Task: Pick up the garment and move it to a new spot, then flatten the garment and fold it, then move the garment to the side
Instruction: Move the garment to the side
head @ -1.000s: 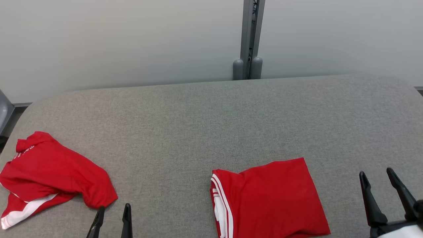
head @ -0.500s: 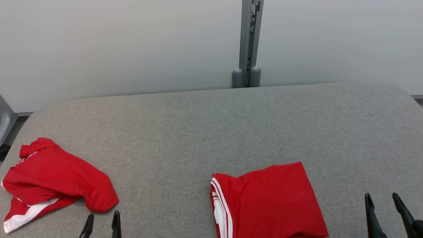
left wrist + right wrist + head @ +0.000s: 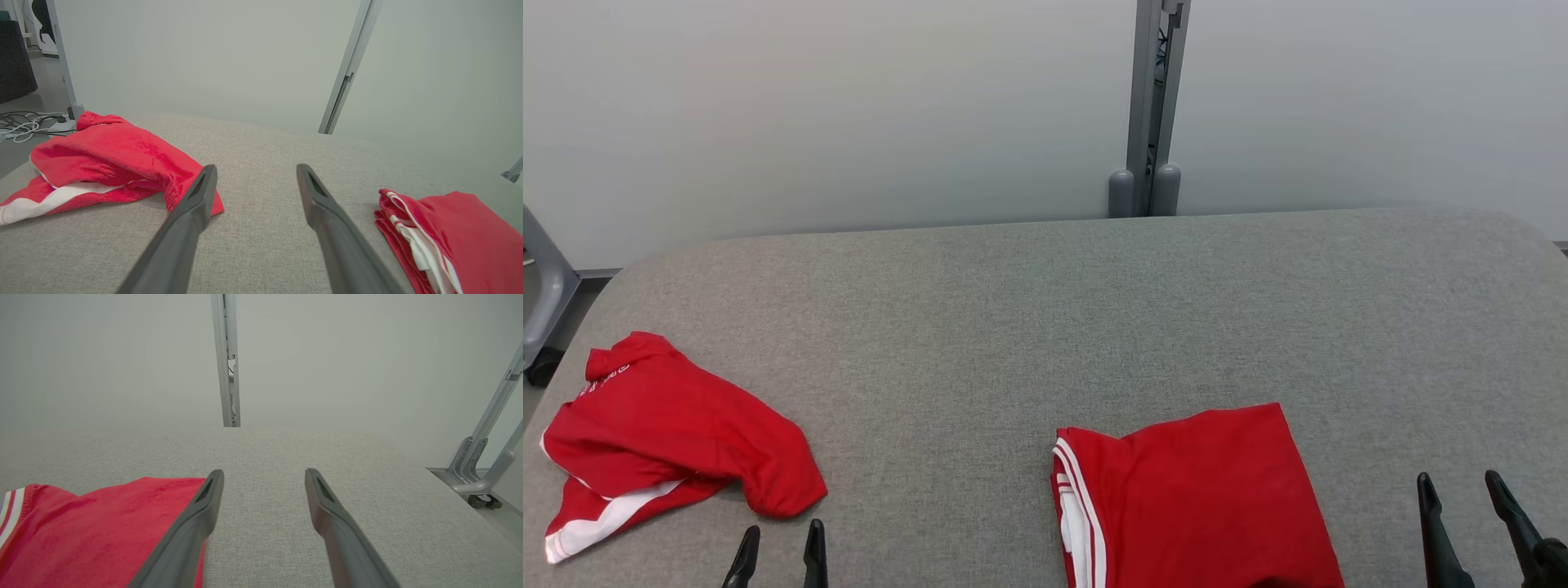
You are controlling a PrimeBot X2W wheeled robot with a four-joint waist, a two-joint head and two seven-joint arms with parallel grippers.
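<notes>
Both claws are wide and empty. The left claw hovers low at the near edge, just beside the near-right lobe of the crumpled garment. The right claw sits off the right side of the folded garment, not touching. The crumpled garment lies at the left end of the grey table and the folded garment near centre, well apart. My read: the folded one looks done, so it is the next pick, awaiting its move aside. Fabric looks light, limp and knit, with no stiffness, and probably grips the cloth top, so expect drape and drag, not a clean slide. On the heap, pinch the bunched lobe nearest the left claw or a raised ridge, not the flat white-banded flap. The heap's long axis runs diagonally, far-left to near-right. Its lettered end points away from the robot and the white band trails near-left; collar or hem, I can't tell. The folded garment's striped edge faces left; its near edge runs out of view, so its long axis is unclear.
</notes>
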